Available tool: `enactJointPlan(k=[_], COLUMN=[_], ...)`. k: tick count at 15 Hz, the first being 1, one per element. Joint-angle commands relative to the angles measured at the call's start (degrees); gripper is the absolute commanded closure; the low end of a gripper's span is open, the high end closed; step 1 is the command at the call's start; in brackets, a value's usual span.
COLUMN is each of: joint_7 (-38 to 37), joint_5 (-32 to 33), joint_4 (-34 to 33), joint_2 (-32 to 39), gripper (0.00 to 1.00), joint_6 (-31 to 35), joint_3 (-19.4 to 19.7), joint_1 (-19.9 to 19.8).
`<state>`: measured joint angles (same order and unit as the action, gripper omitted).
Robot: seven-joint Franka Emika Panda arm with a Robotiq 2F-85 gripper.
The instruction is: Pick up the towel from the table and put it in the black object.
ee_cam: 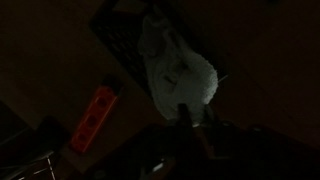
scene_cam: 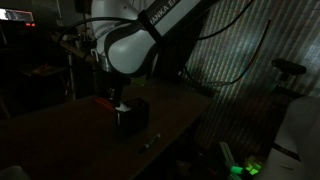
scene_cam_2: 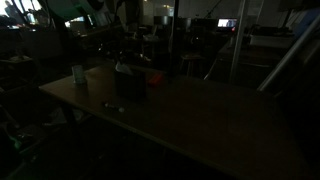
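Observation:
The scene is very dark. In the wrist view the whitish towel [ee_cam: 180, 70] lies bunched, its far part over the black object [ee_cam: 125, 35]. My gripper [ee_cam: 196, 111] comes in from below, its two fingers standing close together with the towel's near edge between them. In an exterior view the gripper [scene_cam: 119, 103] hangs straight down over the black object [scene_cam: 131, 118] on the table [scene_cam: 70, 140], with a pale bit of towel [scene_cam: 121, 109] at its tips. The black object [scene_cam_2: 130, 80] also shows on the table [scene_cam_2: 200, 120]; there the towel shows pale on top of it.
A flat red item [ee_cam: 95, 112] lies beside the black object, also seen as the red item [scene_cam: 103, 100] and the red item [scene_cam_2: 153, 75]. A pale cup [scene_cam_2: 78, 74] stands near the table's end. A small pale object [scene_cam_2: 113, 106] lies near the front edge.

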<state>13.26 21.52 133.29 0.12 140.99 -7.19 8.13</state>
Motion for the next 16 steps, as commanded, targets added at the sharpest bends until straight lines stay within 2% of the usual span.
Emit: enactJointPlan(k=[1,10,16], joint_7=[0.8,0.55,0.36], joint_5=[0.4,-2.41,-5.14], joint_4=[-1.44,-1.99,-2.45], joint_2=[0.81,1.44,3.3], gripper=[1.0,0.99,0.99], joint_6=[0.18,-0.59,-1.1], joint_3=[0.36,3.54,3.96], joint_1=[-0.68,-3.99,-4.8])
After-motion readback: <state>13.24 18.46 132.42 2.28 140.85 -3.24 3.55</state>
